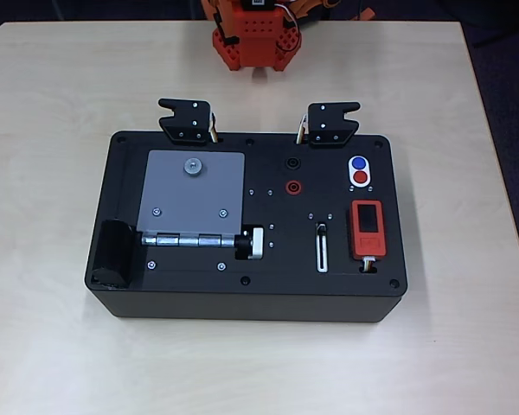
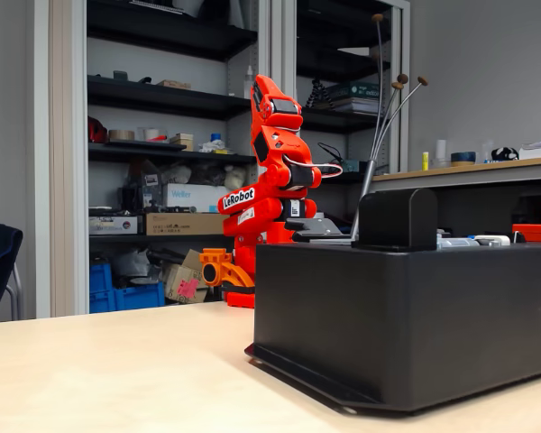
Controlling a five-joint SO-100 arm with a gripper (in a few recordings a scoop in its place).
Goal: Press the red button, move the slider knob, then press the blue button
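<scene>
On the counter sits a black task box, seen from above, with the orange arm folded upright at its base behind the box's far edge, well apart from every control. Red button and blue button share a white oval surround near the right of the box top, blue toward the arm, red just below it. Slider knob sits at the upper end of its narrow white-rimmed slot, left of the red device.

Claw: raised high at the top of the arm in the fixed view; it is closed.

Progress, as judged: nothing started. All three steps remain: red press, slider move, blue press.
</scene>
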